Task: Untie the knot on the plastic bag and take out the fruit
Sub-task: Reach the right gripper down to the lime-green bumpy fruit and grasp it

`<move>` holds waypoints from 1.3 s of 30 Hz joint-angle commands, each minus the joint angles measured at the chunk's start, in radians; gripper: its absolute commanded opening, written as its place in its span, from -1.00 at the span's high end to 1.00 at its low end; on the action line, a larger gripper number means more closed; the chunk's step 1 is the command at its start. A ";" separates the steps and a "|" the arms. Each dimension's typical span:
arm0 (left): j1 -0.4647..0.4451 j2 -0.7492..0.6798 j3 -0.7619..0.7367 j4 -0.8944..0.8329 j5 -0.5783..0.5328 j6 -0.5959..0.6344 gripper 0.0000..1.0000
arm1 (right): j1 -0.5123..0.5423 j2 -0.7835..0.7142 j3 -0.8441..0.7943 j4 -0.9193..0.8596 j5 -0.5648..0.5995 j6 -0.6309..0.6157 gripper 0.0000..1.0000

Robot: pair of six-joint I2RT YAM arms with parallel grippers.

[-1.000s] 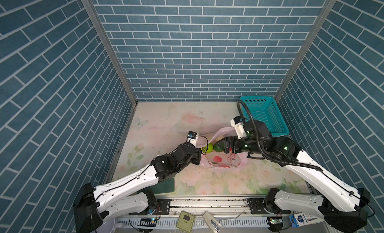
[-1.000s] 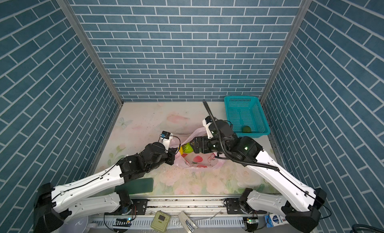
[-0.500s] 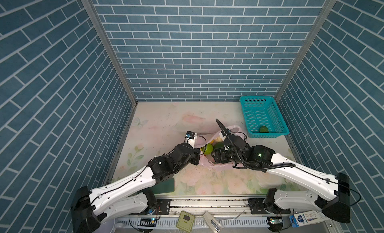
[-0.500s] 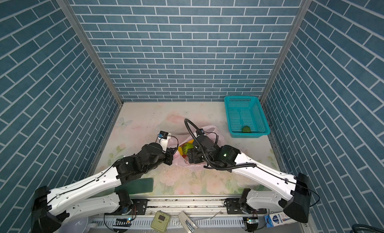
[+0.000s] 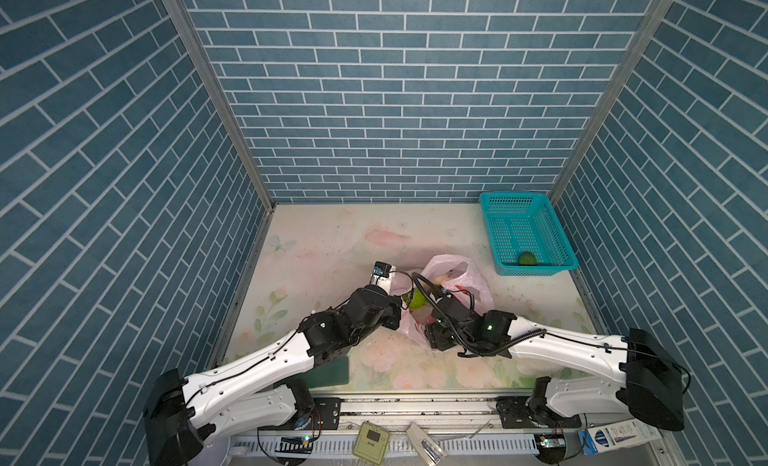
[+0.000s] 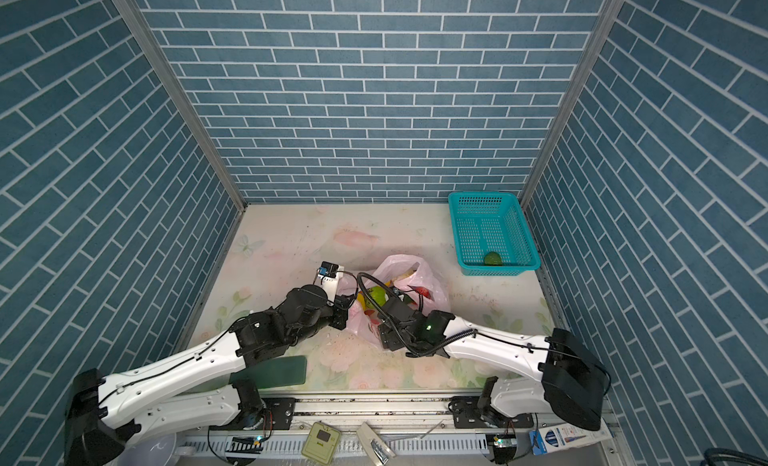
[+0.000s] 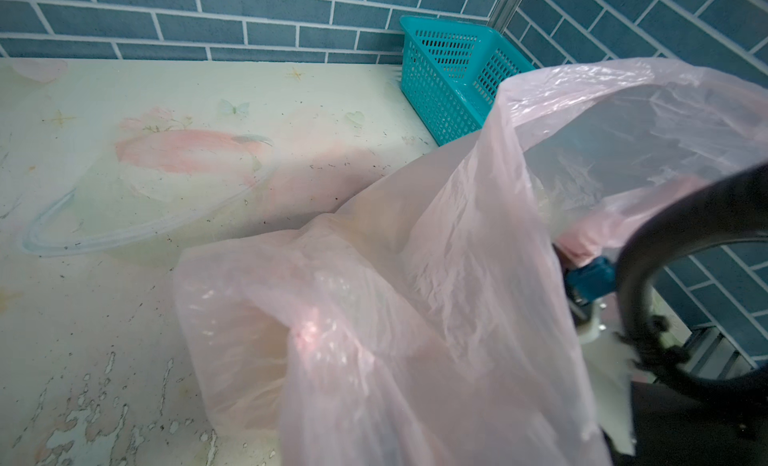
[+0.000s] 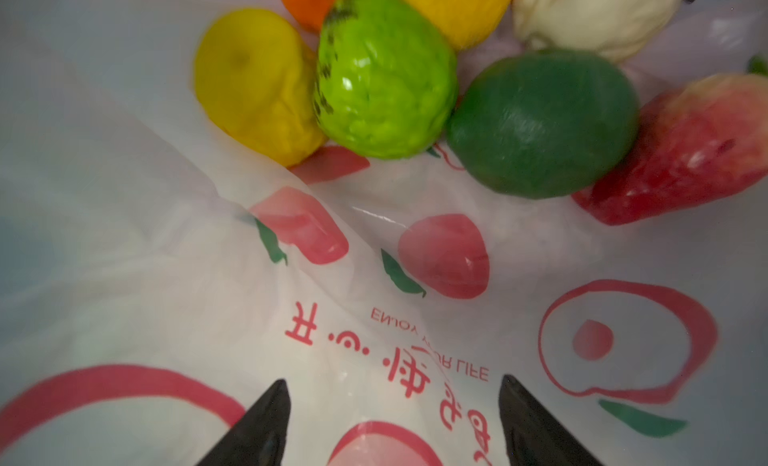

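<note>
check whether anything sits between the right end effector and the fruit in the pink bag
Nothing visible does. In the right wrist view the open right end effector faces the bumpy light green fruit and round dark green fruit across bare inner plastic of the thin pink printed bag.

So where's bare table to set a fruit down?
Bare table between plastic bag, back wall and teal basket. More right of the bag, in front of the basket. Crowded at the bag, where left arm and right arm meet.
</note>
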State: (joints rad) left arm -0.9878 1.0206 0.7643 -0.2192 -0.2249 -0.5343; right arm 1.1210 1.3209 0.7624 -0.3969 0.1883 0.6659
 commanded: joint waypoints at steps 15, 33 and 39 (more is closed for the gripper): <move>0.004 0.006 0.006 -0.004 0.117 -0.001 1.00 | -0.178 0.161 0.128 0.204 -0.135 0.190 -0.67; 0.003 0.017 -0.001 -0.051 0.084 0.002 1.00 | -0.213 0.310 0.149 0.484 -0.127 0.380 -0.76; 0.004 0.028 0.001 -0.060 0.097 -0.002 1.00 | -0.215 0.356 0.143 0.562 -0.057 0.448 -0.79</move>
State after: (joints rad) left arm -0.9878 1.0447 0.7540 -0.2573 -0.1261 -0.5407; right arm 0.9077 1.6463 0.8764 0.0902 0.0841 1.0336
